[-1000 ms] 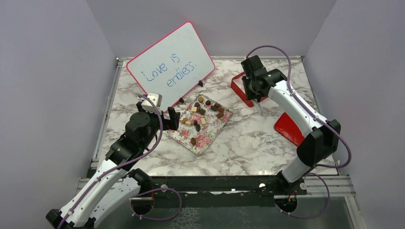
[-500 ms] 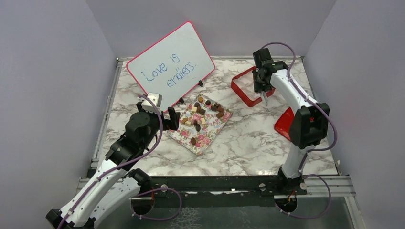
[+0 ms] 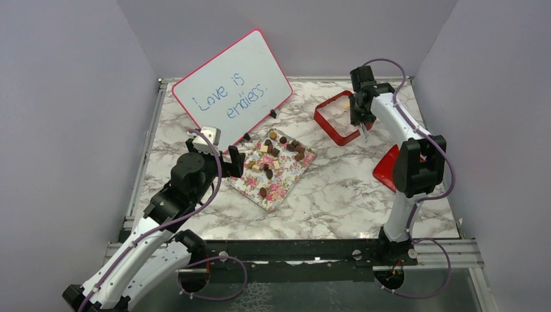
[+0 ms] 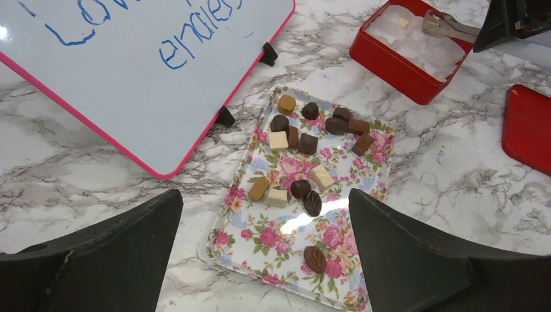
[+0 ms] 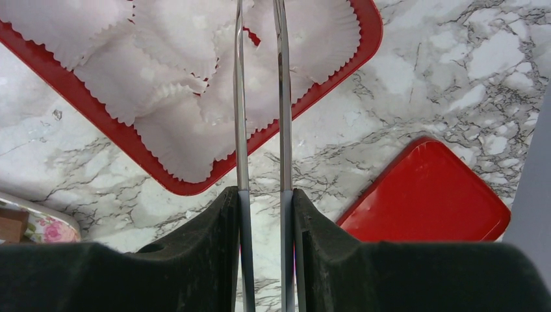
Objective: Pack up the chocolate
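Left wrist view: chocolate (image 4: 307, 143) lies ahead of left gripper (image 4: 264, 193), untouched.

Count: 17 chocolate pieces (image 4: 308, 143), 16 on the floral tray (image 4: 273, 237) and 1 in the red box; 4 are cream. 1 tray. 1 whiteboard (image 3: 232, 81) behind the tray. 1 red box (image 3: 331, 130), 1 red lid (image 3: 388, 170), both right of the tray. 1 tongs (image 5: 238, 97). Paper cups (image 5: 175, 78): several, count unclear.

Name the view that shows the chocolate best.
Left wrist: the chocolate lies close below it on the tray, with each piece's shape and colour distinct. The top view shows the pieces only as small specks. The right wrist catches just a tray corner at its left edge.
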Action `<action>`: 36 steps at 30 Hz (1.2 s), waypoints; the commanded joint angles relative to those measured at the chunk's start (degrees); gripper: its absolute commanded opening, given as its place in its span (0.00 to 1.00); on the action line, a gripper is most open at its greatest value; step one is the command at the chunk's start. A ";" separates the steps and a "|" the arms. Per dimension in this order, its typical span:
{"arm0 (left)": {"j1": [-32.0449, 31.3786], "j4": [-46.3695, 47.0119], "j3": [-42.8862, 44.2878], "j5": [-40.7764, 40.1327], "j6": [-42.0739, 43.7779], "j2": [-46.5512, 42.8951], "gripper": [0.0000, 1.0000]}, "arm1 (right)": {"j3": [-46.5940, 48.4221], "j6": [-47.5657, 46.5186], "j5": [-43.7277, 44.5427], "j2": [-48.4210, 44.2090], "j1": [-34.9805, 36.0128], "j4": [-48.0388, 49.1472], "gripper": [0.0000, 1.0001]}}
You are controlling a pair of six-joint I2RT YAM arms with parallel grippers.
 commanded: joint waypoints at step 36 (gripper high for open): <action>0.05 0.40 -0.39 0.18 0.43 0.03 0.99 | 0.19 -0.26 -4.65 -6.32 -1.83 -2.15 0.42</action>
